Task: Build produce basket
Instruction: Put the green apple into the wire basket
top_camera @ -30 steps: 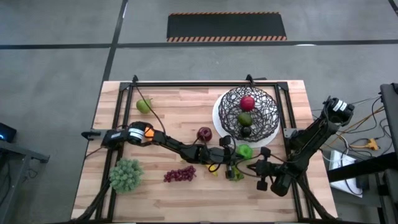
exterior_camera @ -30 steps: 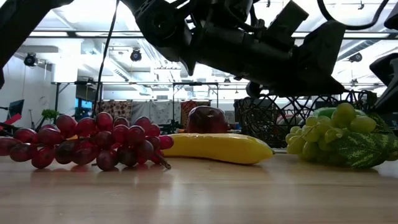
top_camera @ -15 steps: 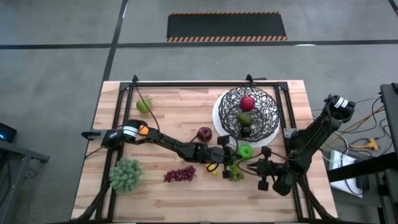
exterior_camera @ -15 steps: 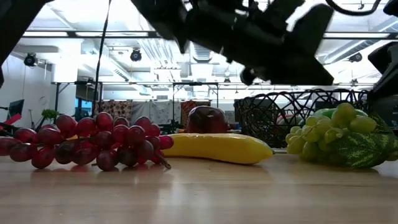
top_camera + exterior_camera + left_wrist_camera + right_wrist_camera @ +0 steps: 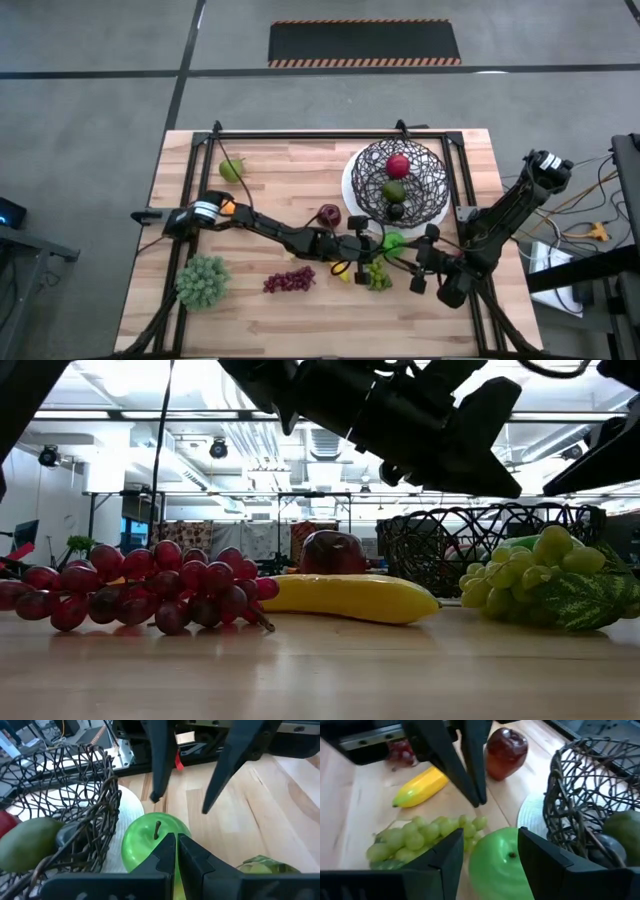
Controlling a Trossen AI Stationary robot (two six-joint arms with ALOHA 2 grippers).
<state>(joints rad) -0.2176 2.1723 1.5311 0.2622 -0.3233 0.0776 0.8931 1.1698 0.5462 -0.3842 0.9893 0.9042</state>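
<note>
Left claw (image 5: pixel 372 248), fingers pressed together as we see them, hovers over the green apple (image 5: pixel 150 842), which rests against the basket (image 5: pixel 398 182) rim on the worktop (image 5: pixel 270 170). Right claw (image 5: pixel 408 262), partly open, faces that apple from the other side, green grapes (image 5: pixel 425 835) just beside.

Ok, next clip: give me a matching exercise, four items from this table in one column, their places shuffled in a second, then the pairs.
Items:
1. bright red round apple
2. glossy green apple
3. yellow curved banana
4. bunch of dark purple grapes

Places:
A. on the wood, just outside the black wire-mesh basket, between both grippers
B. inside the basket
C. on the wood near the frilly pale-green leafy bunch
D. lying between the purple grapes and the bunch of green grapes

Pairs: 1-B, 2-A, 3-D, 4-C
</note>
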